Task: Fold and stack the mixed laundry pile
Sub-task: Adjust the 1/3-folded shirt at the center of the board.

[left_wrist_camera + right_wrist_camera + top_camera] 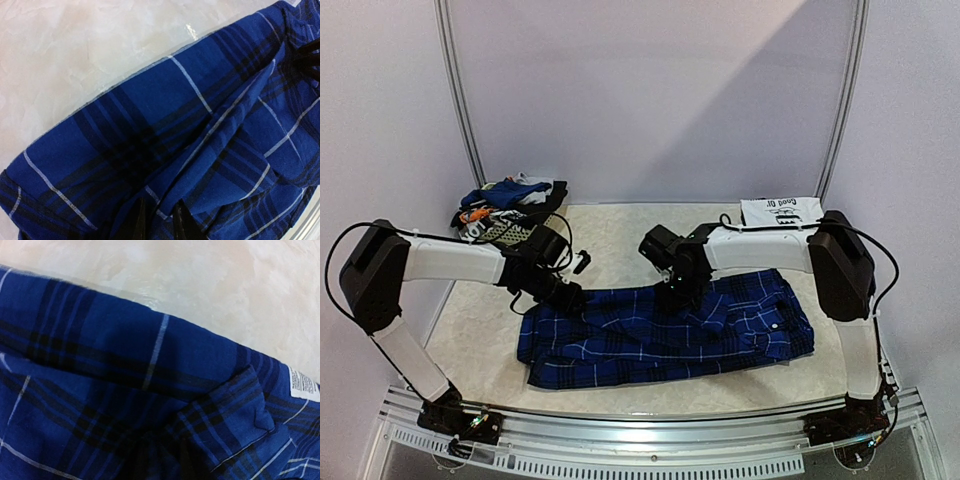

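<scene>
The blue-and-black plaid shirt point(660, 335) lies spread across the middle of the table, out of the mixed laundry pile point(510, 200) heaped at the back left. My left gripper point(560, 293) is down on the shirt's far left edge. In the left wrist view its dark fingers point(135, 222) are part open around a raised fold of the plaid shirt point(200, 150). My right gripper point(678, 290) presses on the far edge near the middle. In the right wrist view the plaid cloth point(125, 390) bunches into its shadowed jaws point(160, 455), which are closing on it beside a pocket point(235, 410).
A white slatted basket point(505, 233) sits under the pile. A folded white printed garment point(780, 211) lies at the back right. Pale tabletop point(620, 235) shows behind the shirt. A white care label point(302, 385) is sewn at the shirt's edge. Metal rails border the near edge.
</scene>
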`<action>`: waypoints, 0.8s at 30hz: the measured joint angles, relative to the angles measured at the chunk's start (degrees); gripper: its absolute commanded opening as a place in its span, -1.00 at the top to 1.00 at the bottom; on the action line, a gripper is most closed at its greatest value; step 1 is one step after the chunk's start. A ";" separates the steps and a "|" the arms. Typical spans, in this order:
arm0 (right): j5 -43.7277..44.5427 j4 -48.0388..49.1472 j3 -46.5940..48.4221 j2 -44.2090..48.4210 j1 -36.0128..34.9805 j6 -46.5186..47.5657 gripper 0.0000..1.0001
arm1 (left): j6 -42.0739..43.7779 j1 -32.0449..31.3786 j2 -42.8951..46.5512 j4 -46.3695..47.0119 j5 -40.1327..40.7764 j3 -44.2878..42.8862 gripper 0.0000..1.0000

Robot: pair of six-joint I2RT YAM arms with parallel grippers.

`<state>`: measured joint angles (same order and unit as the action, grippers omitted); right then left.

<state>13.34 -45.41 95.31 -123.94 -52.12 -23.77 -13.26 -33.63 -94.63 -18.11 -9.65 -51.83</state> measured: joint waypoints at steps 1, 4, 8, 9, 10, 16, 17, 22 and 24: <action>0.33 -0.17 0.00 0.00 0.00 -0.17 0.80 | -0.09 0.00 0.00 0.07 0.04 0.04 0.63; 1.27 -0.46 0.02 0.00 0.00 -0.13 1.00 | -0.13 0.00 0.00 0.35 0.26 0.04 0.65; 2.14 -0.79 0.11 0.02 0.00 -0.09 1.00 | -0.37 0.07 0.00 0.61 1.01 0.09 0.72; 2.60 -0.94 0.20 0.02 0.00 -0.07 1.00 | -0.50 0.17 0.00 0.72 1.16 0.15 0.73; 2.97 -1.14 0.28 0.04 0.00 -0.07 1.00 | -0.52 0.24 0.00 0.72 1.25 0.17 0.74; 9.55 -2.40 -2.67 5.20 0.35 -0.09 1.00 | -0.96 0.74 0.02 0.76 1.73 0.55 0.78; 10.56 -2.47 -4.35 7.61 0.52 -0.13 1.00 | -1.05 0.76 0.02 0.72 1.84 0.79 0.79; 14.03 -1.20 -15.06 21.07 3.91 -1.09 1.00 | -1.57 0.83 0.22 0.31 2.89 1.62 0.82; 15.04 -0.04 -20.26 26.10 6.34 -1.97 1.00 | -1.75 0.90 0.33 0.17 3.37 1.86 0.83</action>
<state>28.38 -45.45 75.05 -97.84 -45.78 -25.74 -15.00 -32.73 -94.30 -17.93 -6.28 -49.98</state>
